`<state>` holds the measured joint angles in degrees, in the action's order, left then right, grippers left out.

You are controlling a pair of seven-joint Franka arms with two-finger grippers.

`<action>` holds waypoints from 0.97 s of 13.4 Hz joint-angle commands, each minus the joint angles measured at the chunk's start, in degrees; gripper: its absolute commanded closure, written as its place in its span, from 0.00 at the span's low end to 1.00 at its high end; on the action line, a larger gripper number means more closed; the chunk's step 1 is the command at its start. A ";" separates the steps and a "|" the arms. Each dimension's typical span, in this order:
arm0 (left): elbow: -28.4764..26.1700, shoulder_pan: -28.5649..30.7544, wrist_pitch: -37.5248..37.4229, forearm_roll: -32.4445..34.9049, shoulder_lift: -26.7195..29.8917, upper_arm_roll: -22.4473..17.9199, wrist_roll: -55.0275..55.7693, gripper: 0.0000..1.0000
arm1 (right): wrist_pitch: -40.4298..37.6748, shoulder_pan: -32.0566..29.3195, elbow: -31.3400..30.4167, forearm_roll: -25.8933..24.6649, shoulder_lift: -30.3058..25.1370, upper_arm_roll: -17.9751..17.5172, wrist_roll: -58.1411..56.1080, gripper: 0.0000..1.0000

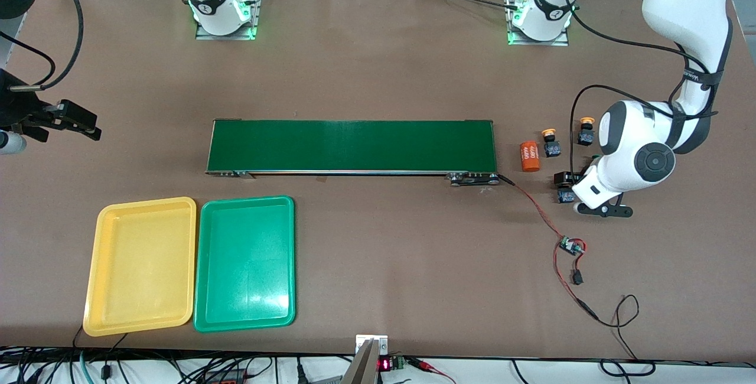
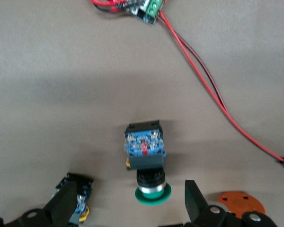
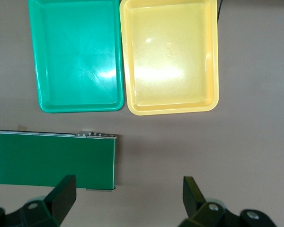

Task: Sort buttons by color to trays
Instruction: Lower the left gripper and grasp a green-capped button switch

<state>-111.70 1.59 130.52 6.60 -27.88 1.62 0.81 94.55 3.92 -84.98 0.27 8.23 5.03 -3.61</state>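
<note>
Looking down from the front camera, I see the brown table [image 1: 378, 77] with the long dark green conveyor belt [image 1: 351, 146] across its middle. Nearer the camera than the belt, toward the right arm's end, the yellow tray [image 1: 94, 266] and the green tray [image 1: 204, 266] lie side by side, almost touching, both with nothing in them.

My left gripper [image 2: 130, 205] hangs low over the cluster of buttons at the left arm's end of the table, jaws spread wide and gripping nothing. In its wrist view a green-capped button [image 2: 146, 165] lies on its side on the table between the two fingers, touching neither. A second button body [image 2: 80, 201] sits partly hidden by one finger [image 2: 64, 203]. My right gripper [image 3: 128, 198] waits over the table past the right arm's end of the belt, jaws likewise wide apart and empty.

Just off the belt's end lies an orange cylinder [image 1: 530, 156] with white print. Beside it stand two buttons with yellow-orange caps: one [image 1: 551, 142] close to the cylinder, the other [image 1: 585, 131] farther toward the left arm. A red and black wire [image 1: 540, 210] runs from the belt to a small circuit board [image 1: 571, 246]
</note>
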 commanded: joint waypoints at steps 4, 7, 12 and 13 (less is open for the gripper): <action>0.87 0.52 6.67 -3.52 -3.58 0.13 -0.55 0.00 | -0.77 -0.14 -0.01 0.61 -0.76 -0.10 -0.44 0.00; 0.60 0.43 6.33 -3.70 -4.72 0.13 -0.55 0.00 | -0.77 -0.14 -0.01 0.61 -0.76 -0.19 -0.44 0.00; 0.52 0.25 6.33 -3.87 -5.08 0.13 -0.11 0.66 | -0.86 -0.22 -0.01 0.61 -0.76 -0.10 -0.52 0.00; 0.52 0.34 6.41 -3.96 -4.99 0.13 -0.11 0.80 | -0.86 -0.22 -0.01 0.61 -0.76 -0.10 -0.52 0.00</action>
<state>-111.67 1.71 136.81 3.66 -32.88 1.61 0.89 94.53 3.92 -84.98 0.27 8.22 5.02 -3.61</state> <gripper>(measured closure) 0.225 0.000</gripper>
